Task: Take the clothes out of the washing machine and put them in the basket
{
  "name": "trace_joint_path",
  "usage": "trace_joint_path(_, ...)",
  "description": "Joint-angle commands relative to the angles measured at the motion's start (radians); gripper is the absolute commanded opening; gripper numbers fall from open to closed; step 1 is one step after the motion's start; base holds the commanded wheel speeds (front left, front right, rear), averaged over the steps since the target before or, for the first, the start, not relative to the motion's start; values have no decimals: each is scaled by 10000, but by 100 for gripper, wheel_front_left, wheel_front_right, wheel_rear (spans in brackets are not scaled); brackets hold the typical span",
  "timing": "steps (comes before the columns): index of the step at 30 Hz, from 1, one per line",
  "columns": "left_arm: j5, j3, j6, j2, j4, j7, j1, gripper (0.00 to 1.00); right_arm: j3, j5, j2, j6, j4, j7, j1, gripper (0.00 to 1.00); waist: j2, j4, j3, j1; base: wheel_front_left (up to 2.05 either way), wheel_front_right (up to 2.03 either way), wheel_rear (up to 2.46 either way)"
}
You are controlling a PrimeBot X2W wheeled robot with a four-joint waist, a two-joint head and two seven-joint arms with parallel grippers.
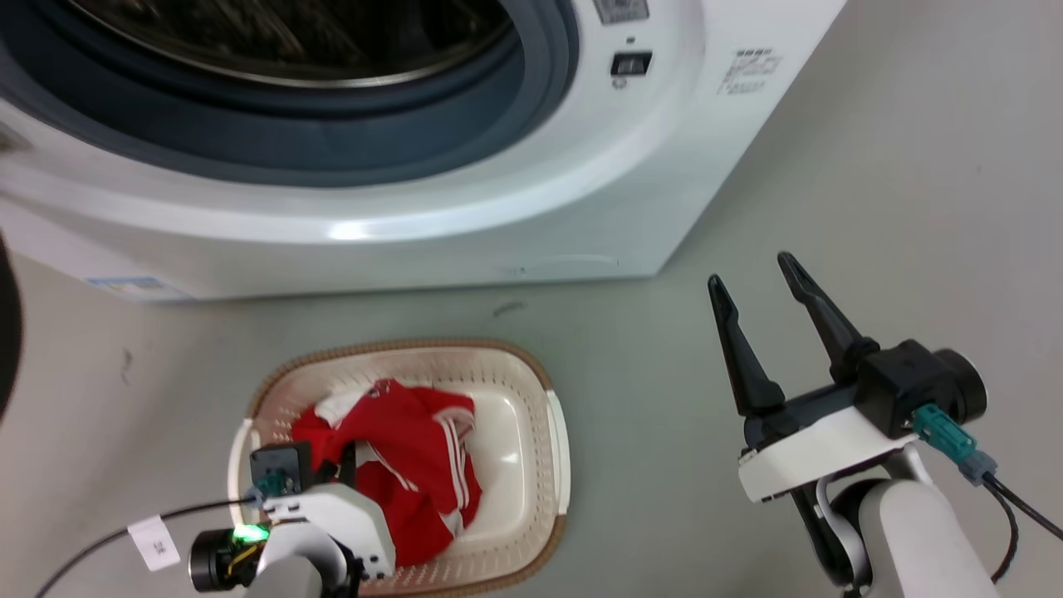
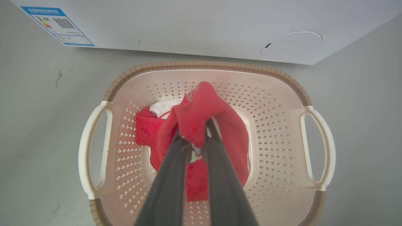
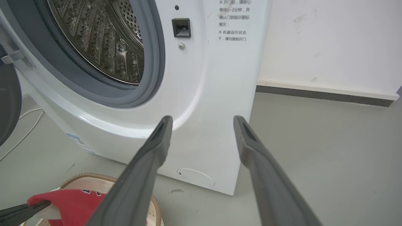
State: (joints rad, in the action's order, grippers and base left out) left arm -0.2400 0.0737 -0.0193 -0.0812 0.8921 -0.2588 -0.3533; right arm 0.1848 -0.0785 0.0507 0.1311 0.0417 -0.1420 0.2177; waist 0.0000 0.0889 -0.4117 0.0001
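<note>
Left tool [image 2: 195, 142]: fingers pinched shut on a fold of the red clothes [image 1: 407, 465].
Clothes: heaped in the basket [image 1: 558, 448].
Basket: on the floor, before the washing machine [image 1: 581, 191].
Right tool [image 1: 750, 272]: spread wide, holding nothing.

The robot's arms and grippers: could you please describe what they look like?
The right gripper and the left gripper each have two long, tapering dark grey fingers. The right one sits on a black body with a white mount; a teal connector with its cable plugs into it. The left wrist carries a green light, a white tag and a black cable.
</note>
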Motion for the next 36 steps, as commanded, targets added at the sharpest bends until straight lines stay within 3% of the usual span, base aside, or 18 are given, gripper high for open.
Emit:
trace_joint_path(1, 11, -35, -44, -34, 157, -46, -244, 0, 31, 21, -10, -7, -24, -70, 194, 100, 0, 201, -679, -1, 0, 0, 0)
trace_joint_path(12, -200, -420, -19, -258, 2353, -65, -1890, 0, 215, -13, -12, -7, 123, -356, 897, 100, 0, 621, -2163, -1, 0, 0, 0)
trace_joint_path(14, -253, -454, -6, -268, 2678, -64, -2057, 38, 218, -26, -10, -7, 194, -409, 942, 100, 0, 656, -2203, -1, 0, 0, 0)
trace_joint_path(16, -278, -481, 33, -277, 2865, -64, -2137, 100, 215, -33, -12, -7, 297, -447, 997, 100, 0, 671, -2155, -1, 0, 0, 0)
trace_joint_path(23, -167, -669, 154, -199, 2045, -65, -1547, 100, 160, 56, -9, -7, 789, -553, 756, 100, 0, 516, -1065, -1, 0, 0, 0)
trace_joint_path(36, 584, -1228, 99, 173, -1942, -65, 942, 100, -365, 159, -9, -7, 991, -354, -365, 100, 0, -50, 1560, -1, 0, 0, 0)
